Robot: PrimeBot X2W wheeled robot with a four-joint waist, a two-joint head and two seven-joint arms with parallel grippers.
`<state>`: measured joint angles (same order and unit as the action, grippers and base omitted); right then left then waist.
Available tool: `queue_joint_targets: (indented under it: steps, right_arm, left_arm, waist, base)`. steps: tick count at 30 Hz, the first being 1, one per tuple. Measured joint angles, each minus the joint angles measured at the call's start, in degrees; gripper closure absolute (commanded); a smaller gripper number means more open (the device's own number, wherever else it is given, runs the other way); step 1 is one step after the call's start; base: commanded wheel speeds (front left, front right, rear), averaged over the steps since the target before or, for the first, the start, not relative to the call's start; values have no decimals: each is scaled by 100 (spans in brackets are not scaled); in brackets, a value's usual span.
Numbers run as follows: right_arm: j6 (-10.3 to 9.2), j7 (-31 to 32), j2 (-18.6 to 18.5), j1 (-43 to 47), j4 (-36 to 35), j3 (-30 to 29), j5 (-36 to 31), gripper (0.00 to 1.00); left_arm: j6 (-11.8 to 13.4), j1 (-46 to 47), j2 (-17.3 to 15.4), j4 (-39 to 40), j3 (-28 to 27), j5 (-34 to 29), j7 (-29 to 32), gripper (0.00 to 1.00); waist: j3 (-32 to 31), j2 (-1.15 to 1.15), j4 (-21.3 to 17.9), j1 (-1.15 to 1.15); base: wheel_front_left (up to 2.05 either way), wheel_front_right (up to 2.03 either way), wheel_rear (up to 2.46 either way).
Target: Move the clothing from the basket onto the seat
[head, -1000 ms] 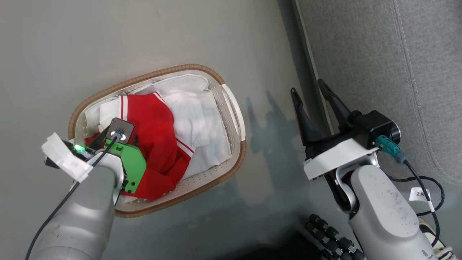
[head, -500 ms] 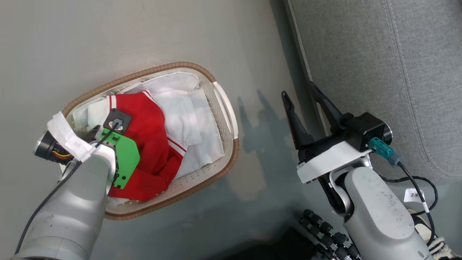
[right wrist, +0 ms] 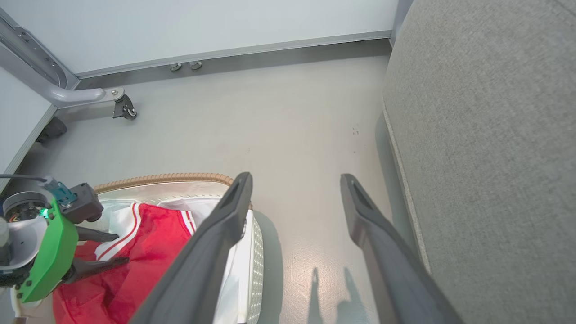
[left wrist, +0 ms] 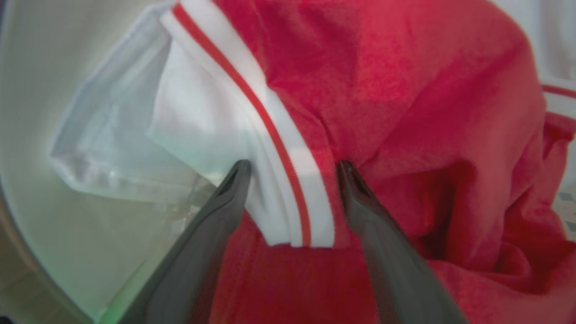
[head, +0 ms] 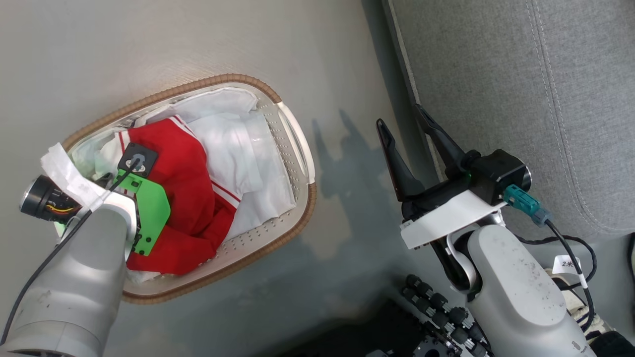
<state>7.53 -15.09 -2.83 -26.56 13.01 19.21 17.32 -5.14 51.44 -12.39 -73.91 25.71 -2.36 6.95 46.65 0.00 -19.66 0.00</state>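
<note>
**Head view.** The basket [head: 295, 144] is shown on the floor [head: 208, 39], left of centre. The clothing [head: 188, 198] is heaped in its left half and a white sheet [head: 268, 193] in its right half. The left forearm is reached down into the basket. A green bracket [head: 151, 210] on its wrist covers part of the red fabric, and the fingers beneath it are hidden. The right gripper [head: 399, 115] is held with fingers parted and nothing between them, over the floor between the basket and the seat [head: 521, 74], well apart from the clothing. The seat is cut off by the top and right edges.

**Left wrist view.** The left gripper [left wrist: 292, 167] is seen with its fingers spread wide, straddling a folded white band with a thin red stripe. Red fabric lies to the right of the band and below it. Nothing is clamped, and whether the tips press into the cloth cannot be told. The basket's wall is a pale blur at the left.

**Right wrist view.** Bare floor is framed by the right gripper's parted fingers, and the seat's side rises at the right. At lower left, the left gripper's tips are seen at the red clothing inside the basket. Much of the basket is hidden behind one dark finger and cut off by the bottom edge. A castor frame [right wrist: 123, 108] stands near the wall at upper left.
</note>
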Motion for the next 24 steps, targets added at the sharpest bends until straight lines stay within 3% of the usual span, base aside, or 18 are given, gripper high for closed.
queue_joint_targets:
  steps: [18, 19, 21, 22, 24]
  right_arm:
    - [0, 0, 0, -116, -168, 101, 182, 0]
    - [0, 0, 0, -118, -171, 109, 183, 0]
    - [0, 0, 0, -124, -171, 110, 191, 0]
    - [0, 0, 0, -134, -168, 108, 192, 0]
    - [0, 0, 0, -146, -160, 102, 199, 0]
  left_arm:
    - [-99, 256, -257, 3, 257, 78, 89, 2]
    - [-100, 261, -267, 5, 258, 88, 89, 19]
    - [-109, 267, -282, 7, 285, 107, 89, 89]
    - [-118, 269, -282, 5, 299, 119, 88, 100]
    - [-142, 268, -270, 2, 325, 129, 77, 100]
  waist:
    - [386, 0, -149, 0]
    - [394, 0, -161, 0]
    - [406, 0, -174, 0]
    - [405, 0, -176, 0]
    - [390, 0, -173, 0]
  base:
    - [0, 0, 0]
    - [0, 0, 0]
    - [0, 0, 0]
    - [0, 0, 0]
    - [0, 0, 0]
